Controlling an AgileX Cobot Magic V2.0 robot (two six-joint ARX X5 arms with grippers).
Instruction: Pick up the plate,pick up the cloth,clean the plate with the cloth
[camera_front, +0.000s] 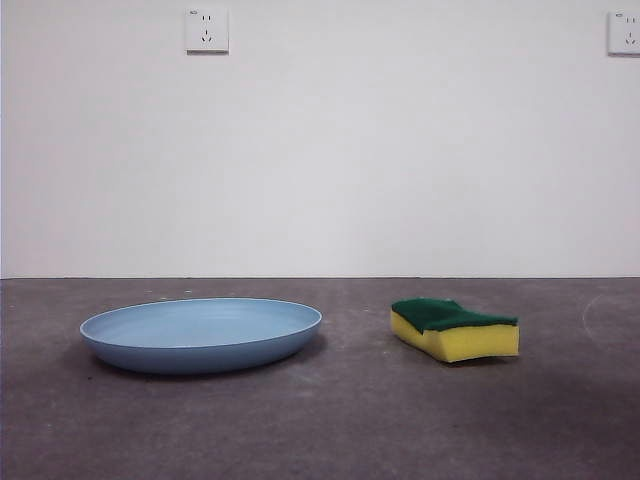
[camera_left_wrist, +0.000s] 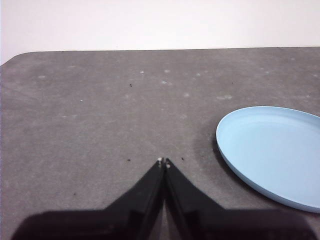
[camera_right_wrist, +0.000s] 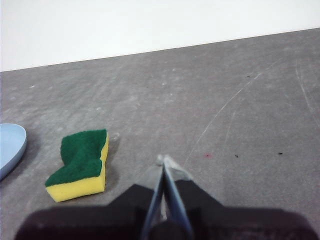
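Observation:
The light blue oval plate (camera_front: 200, 333) lies flat on the dark grey table, left of centre in the front view. It also shows in the left wrist view (camera_left_wrist: 272, 152) and at the edge of the right wrist view (camera_right_wrist: 9, 147). The cloth is a yellow sponge with a dark green top (camera_front: 455, 328), lying to the right of the plate; it shows in the right wrist view (camera_right_wrist: 81, 164). My left gripper (camera_left_wrist: 164, 161) is shut and empty, above bare table beside the plate. My right gripper (camera_right_wrist: 163, 160) is shut and empty, beside the sponge. Neither arm shows in the front view.
The grey table (camera_front: 350, 420) ends at a white wall with two sockets (camera_front: 207, 30). In the left wrist view the table's far edge and rounded corner (camera_left_wrist: 20, 55) show. Faint scratches mark the table in the right wrist view.

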